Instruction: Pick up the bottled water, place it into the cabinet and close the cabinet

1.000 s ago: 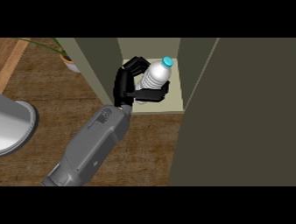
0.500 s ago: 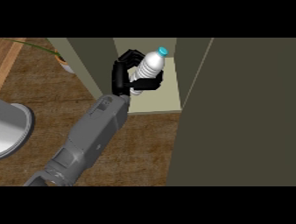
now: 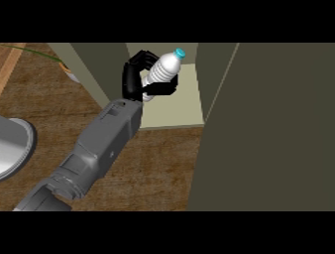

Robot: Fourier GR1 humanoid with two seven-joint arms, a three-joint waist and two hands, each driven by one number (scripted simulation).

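Observation:
My left hand [image 3: 135,74] is shut on the bottled water [image 3: 164,68], a white bottle with a cyan cap [image 3: 179,51]. The bottle tilts with its cap up and to the right. It is held inside the cabinet's opening, above the pale shelf floor [image 3: 176,110]; whether it touches the shelf I cannot tell. The fingers wrap the bottle's left side and the thumb crosses its lower part. The grey forearm [image 3: 101,144] runs in from the lower left. The cabinet's dark door [image 3: 287,129] stands open at the right. The right hand does not show.
The cabinet's olive side wall [image 3: 97,69] stands just left of my hand. A big grey rounded shape [image 3: 2,154] fills the left edge over the wooden counter [image 3: 156,168]. A thin green plant stem [image 3: 31,49] shows at the upper left.
The hand has carried the bottle farther up the view, deeper into the cabinet's opening. The grey shape and counter have slid left and down in the view.

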